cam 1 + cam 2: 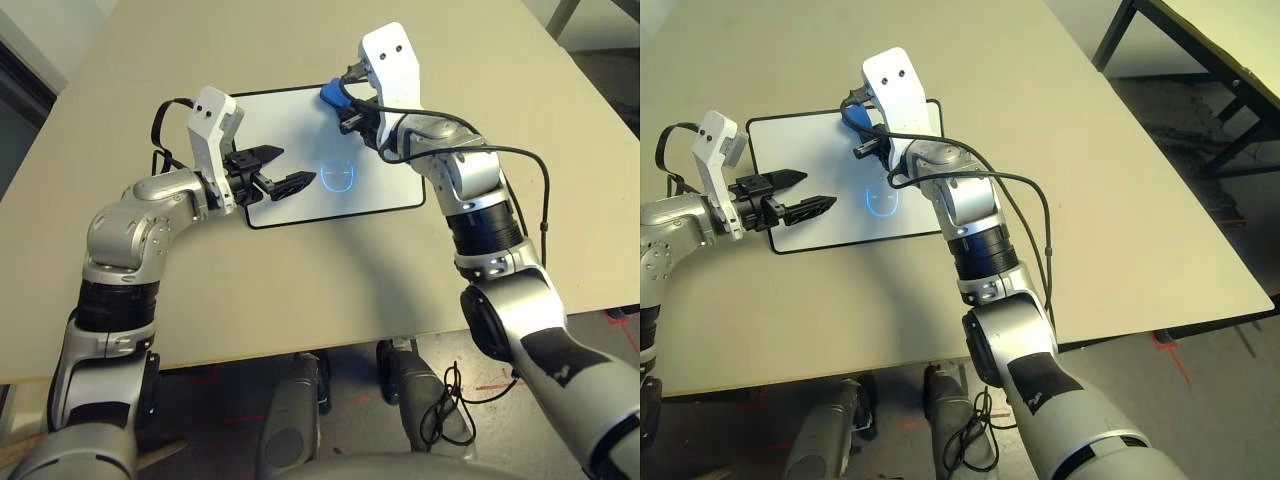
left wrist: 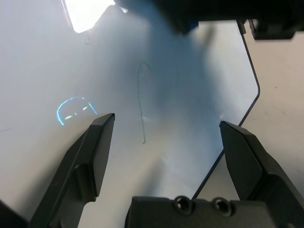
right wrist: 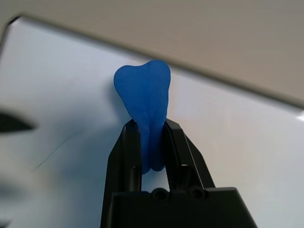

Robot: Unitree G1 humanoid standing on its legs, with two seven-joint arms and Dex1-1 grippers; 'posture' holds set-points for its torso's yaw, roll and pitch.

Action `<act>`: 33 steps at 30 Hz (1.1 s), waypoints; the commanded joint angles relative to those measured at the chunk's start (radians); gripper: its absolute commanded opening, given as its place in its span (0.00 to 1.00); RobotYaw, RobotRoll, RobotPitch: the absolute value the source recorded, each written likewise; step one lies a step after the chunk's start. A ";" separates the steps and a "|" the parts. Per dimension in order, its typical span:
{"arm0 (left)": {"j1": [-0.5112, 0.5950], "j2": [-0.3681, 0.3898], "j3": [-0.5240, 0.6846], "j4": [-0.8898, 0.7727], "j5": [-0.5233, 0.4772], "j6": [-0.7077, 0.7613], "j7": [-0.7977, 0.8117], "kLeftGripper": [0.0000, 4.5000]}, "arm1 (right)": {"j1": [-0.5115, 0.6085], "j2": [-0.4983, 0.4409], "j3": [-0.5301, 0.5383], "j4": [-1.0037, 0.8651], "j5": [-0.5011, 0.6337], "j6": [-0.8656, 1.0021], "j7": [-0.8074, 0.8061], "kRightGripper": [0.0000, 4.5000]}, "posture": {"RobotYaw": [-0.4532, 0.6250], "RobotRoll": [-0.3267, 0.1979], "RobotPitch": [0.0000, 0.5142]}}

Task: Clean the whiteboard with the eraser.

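The right arm lies nearest the head camera, reaching forward over the table to the far part of the board. Its gripper is pinched on the eraser — one blue block, clamped at its waist between the two black fingers, the rounded free end sticking out past the tips. In the head views the eraser sits at the board's far edge, near the middle of that edge; whether its end touches the white surface I cannot tell.

What the next move turns on: the marks lie back toward the robot from the eraser. A thin green stroke runs lengthwise across the board's middle, and the wipe would likely have to follow its long axis. A faint bluish arc shows nearer the front edge — it may be ink or only a reflection. So one sure mark, perhaps two.

The left gripper hovers over the board's left part, fingers spread and holding nothing. It is nearer the arc, but the right one carries the tool, so the work is its own. One board, one eraser, two grippers.
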 commanded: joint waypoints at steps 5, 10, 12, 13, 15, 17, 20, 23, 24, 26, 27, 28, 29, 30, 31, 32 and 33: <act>0.006 0.000 -0.007 -0.015 -0.008 0.012 -0.004 1.00 | 0.132 -0.005 0.144 -0.131 0.012 0.182 0.070 0.13 | 0.45 0.62 0.48; 0.007 0.000 -0.007 -0.017 -0.008 0.012 -0.004 1.00 | 0.077 -0.002 0.079 -0.065 -0.002 0.123 0.032 0.13 | 0.45 0.62 0.48; 0.009 0.000 -0.007 -0.017 -0.008 0.012 -0.003 1.00 | 0.036 0.001 0.036 -0.016 -0.005 0.075 0.005 0.13 | 0.45 0.62 0.48; 0.009 -0.001 -0.007 -0.017 -0.008 0.012 -0.003 1.00 | 0.012 0.001 0.012 0.013 -0.006 0.046 -0.010 0.13 | 0.45 0.62 0.48; 0.010 -0.001 -0.007 -0.018 -0.008 0.013 -0.002 1.00 | -0.030 0.004 -0.035 0.067 -0.006 -0.014 -0.043 0.13 | 0.45 0.62 0.48; 0.011 -0.001 -0.006 -0.020 -0.008 0.014 -0.001 1.00 | -0.055 0.007 -0.061 0.104 -0.007 -0.055 -0.063 0.13 | 0.45 0.62 0.48; 0.012 0.008 -0.010 -0.022 0.002 0.010 -0.001 1.00 | -0.058 0.010 -0.062 0.126 -0.008 -0.070 -0.063 0.13 | 0.45 0.62 0.48; 0.007 0.035 -0.033 -0.027 0.042 -0.016 -0.001 1.00 | -0.010 0.017 -0.020 0.089 -0.008 -0.031 -0.039 0.13 | 0.46 0.62 0.49; 0.005 0.044 -0.041 -0.028 0.054 -0.026 -0.002 1.00 | 0.006 0.020 -0.007 0.073 -0.008 -0.019 -0.033 0.13 | 0.46 0.62 0.49; -0.002 0.051 -0.046 -0.032 0.062 -0.029 -0.006 1.00 | 0.046 0.026 0.029 0.023 -0.006 0.017 -0.018 0.13 | 0.46 0.62 0.49; -0.006 0.051 -0.044 -0.036 0.059 -0.025 -0.008 1.00 | 0.073 0.028 0.052 -0.010 -0.004 0.040 -0.010 0.13 | 0.46 0.62 0.49; -0.011 0.052 -0.044 -0.039 0.057 -0.021 -0.009 1.00 | 0.100 0.027 0.078 -0.044 -0.002 0.066 0.001 0.13 | 0.46 0.62 0.49; -0.014 0.053 -0.043 -0.040 0.055 -0.018 -0.010 1.00 | 0.117 0.026 0.094 -0.069 -0.001 0.084 0.007 0.13 | 0.46 0.62 0.49; -0.017 0.055 -0.044 -0.041 0.056 -0.019 -0.012 1.00 | 0.133 0.026 0.106 -0.092 -0.001 0.099 0.010 0.13 | 0.46 0.62 0.49; -0.020 0.057 -0.044 -0.040 0.056 -0.019 -0.014 1.00 | 0.145 0.025 0.115 -0.109 0.000 0.112 0.014 0.13 | 0.46 0.62 0.49; -0.023 0.059 -0.044 -0.039 0.057 -0.019 -0.016 1.00 | 0.153 0.025 0.121 -0.122 0.000 0.121 0.016 0.13 | 0.46 0.62 0.49; -0.025 0.059 -0.043 -0.037 0.058 -0.020 -0.017 1.00 | 0.157 0.025 0.124 -0.129 0.000 0.127 0.019 0.13 | 0.46 0.62 0.49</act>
